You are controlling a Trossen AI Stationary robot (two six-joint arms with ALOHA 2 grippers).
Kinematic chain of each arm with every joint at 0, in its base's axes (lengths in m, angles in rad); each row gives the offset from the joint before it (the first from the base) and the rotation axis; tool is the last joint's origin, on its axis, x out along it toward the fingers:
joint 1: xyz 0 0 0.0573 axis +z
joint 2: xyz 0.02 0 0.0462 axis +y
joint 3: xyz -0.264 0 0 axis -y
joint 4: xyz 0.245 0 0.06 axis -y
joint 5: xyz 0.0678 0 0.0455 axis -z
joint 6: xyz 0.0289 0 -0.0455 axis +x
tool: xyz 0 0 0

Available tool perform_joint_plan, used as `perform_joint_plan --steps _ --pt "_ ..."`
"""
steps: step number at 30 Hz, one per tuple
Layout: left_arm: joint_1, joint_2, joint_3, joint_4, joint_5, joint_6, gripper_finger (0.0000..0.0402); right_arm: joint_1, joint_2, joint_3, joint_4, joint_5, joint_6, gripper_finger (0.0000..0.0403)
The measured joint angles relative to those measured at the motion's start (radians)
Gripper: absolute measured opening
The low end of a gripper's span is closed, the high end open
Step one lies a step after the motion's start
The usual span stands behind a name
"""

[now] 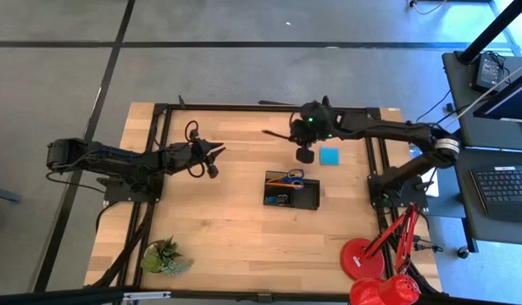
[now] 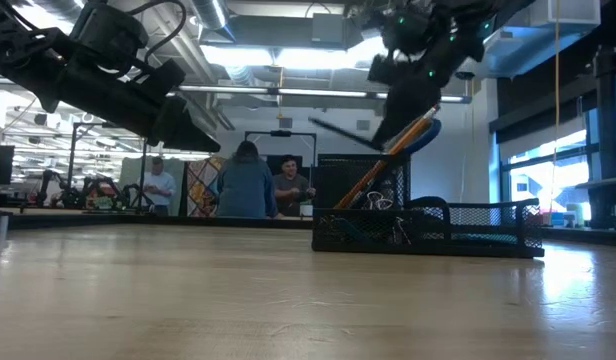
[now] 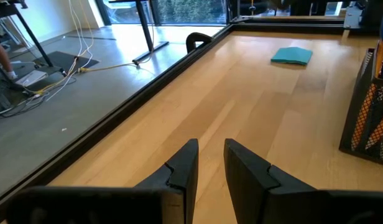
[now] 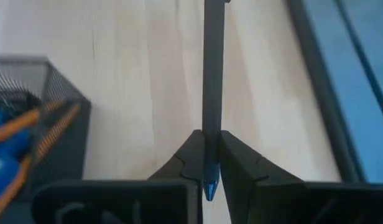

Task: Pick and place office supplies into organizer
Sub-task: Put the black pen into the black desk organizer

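Wooden tabletop (image 1: 219,220) carries the black mesh organizer (image 1: 291,191) near its middle. Orange pencils (image 1: 284,181) and blue-handled scissors (image 1: 295,176) sit in the organizer's far compartment, leaning up over its wall in the low view; small black binder clips (image 2: 398,232) show behind the mesh in the near compartment.

Right end effector (image 1: 292,135) hangs in the air beyond the organizer's far side, clenched on a black pen (image 4: 212,81); the pen's blue tip pokes out behind the fingers (image 4: 190,158) and its barrel runs forward past them. In the high view the pen sticks out sideways, away from the blue note pad (image 1: 330,156), which lies flat on the tabletop just beyond the organizer's far right corner.

Left end effector (image 3: 209,168) hovers above the tabletop well to the left of the organizer, fingers slightly parted, grasping nothing.

Red desk lamp (image 1: 375,267) stands at the near right corner, small green plant (image 1: 165,256) at the near left. 3 people (image 2: 246,182) show in the room behind.
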Motion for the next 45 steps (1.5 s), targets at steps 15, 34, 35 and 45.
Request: perform_joint_plan --steps 15,34,35,45 --pt "0.0 0.0 0.0 0.065 -0.041 0.0 0.0072 0.098 -0.061 0.0 0.14 -0.056 0.111 0.0038" --pt "-0.001 0.0 0.0 0.239 -0.006 -0.099 0.0072 0.352 -0.061 -0.045 0.318 -0.005 0.336 0.0038" --pt "-0.001 0.0 0.0 0.255 0.037 -0.114 0.0072 0.362 -0.061 -0.058 0.342 0.013 0.335 0.0038" --pt "-0.102 0.026 0.007 0.412 0.35 -0.008 0.0073 0.4 -0.061 -0.216 0.741 0.038 0.33 0.0038"
